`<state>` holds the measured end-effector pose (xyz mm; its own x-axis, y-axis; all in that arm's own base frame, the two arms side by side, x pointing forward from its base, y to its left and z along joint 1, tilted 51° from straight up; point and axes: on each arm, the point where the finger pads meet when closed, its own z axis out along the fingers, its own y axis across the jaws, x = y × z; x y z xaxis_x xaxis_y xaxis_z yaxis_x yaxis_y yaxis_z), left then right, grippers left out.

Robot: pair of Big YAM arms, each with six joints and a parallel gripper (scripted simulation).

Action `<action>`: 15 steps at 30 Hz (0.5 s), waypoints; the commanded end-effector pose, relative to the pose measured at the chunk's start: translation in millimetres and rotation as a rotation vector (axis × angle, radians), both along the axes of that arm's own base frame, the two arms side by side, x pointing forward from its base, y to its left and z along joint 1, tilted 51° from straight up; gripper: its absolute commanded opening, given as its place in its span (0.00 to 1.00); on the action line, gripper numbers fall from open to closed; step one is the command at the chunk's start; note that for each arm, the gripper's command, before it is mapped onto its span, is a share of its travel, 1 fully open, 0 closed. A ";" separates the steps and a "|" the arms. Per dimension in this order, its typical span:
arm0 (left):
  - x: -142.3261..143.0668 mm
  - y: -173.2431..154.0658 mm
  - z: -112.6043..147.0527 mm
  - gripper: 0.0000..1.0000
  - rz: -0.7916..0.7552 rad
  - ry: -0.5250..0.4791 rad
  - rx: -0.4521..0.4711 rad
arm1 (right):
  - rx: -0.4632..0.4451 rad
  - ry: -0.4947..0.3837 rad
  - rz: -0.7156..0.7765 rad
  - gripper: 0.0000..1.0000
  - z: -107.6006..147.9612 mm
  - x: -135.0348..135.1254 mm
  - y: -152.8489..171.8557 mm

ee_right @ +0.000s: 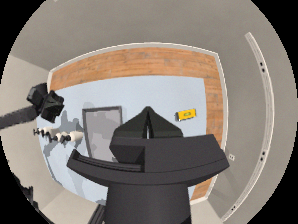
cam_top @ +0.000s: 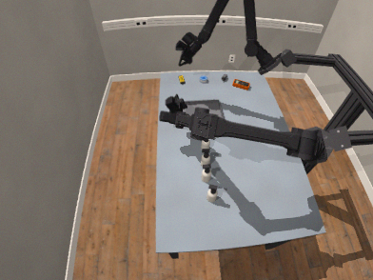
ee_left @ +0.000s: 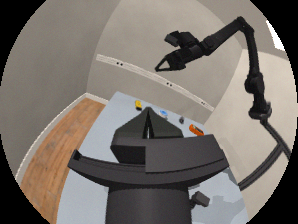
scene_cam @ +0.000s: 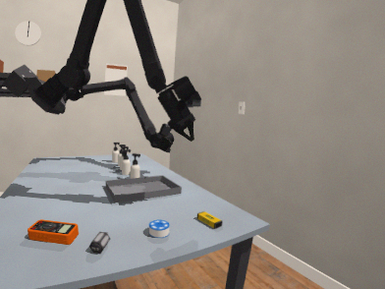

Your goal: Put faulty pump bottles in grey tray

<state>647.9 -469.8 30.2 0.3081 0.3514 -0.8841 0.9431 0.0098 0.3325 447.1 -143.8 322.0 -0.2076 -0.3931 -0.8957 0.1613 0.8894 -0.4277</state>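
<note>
Several white pump bottles with dark heads stand upright in a line; a near one (cam_top: 212, 194) and the one closest to the tray (scene_cam: 135, 172) (ee_right: 76, 136) show. Their pump heads are too small to judge fully; arms and other bottles hide parts. The grey tray (cam_top: 205, 101) (scene_cam: 125, 197) (ee_right: 102, 108) shows no bottle inside. My left gripper (cam_top: 176, 98) (ee_left: 148, 110) is shut and empty, above the table edge beside the tray. My right gripper (cam_top: 182, 63) (scene_cam: 191, 138) (ee_left: 155, 70) (ee_right: 148, 110) is shut and empty, high above the table.
A yellow block (cam_top: 182, 79) (scene_cam: 209, 219) (ee_right: 187, 114), a blue-and-white disc (cam_top: 204, 79) (scene_cam: 159, 228), a small dark cylinder (cam_top: 225, 77) (scene_cam: 99, 242) and an orange meter (cam_top: 241, 84) (scene_cam: 53, 231) lie beyond the tray. The left arm's forearm (cam_top: 257, 134) spans above the table.
</note>
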 end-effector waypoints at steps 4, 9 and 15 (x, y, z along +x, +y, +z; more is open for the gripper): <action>-14.3 -4.3 53.8 0.00 0.181 0.217 0.017 | 0.036 0.070 0.002 0.00 -29.8 -0.5 37.0; -19.0 24.5 55.5 0.00 0.415 0.360 0.088 | 0.046 0.132 -0.030 0.00 -55.1 -5.3 68.7; -31.7 68.4 56.4 0.00 0.705 0.510 0.146 | 0.065 0.211 -0.069 0.00 -87.0 -5.8 106.1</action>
<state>638.3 -395.9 68.9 -0.3016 0.5034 -0.8097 0.8317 0.5541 0.0347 439.6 -56.3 251.2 -0.3924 -0.3533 -0.8492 0.1513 0.8859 -0.4384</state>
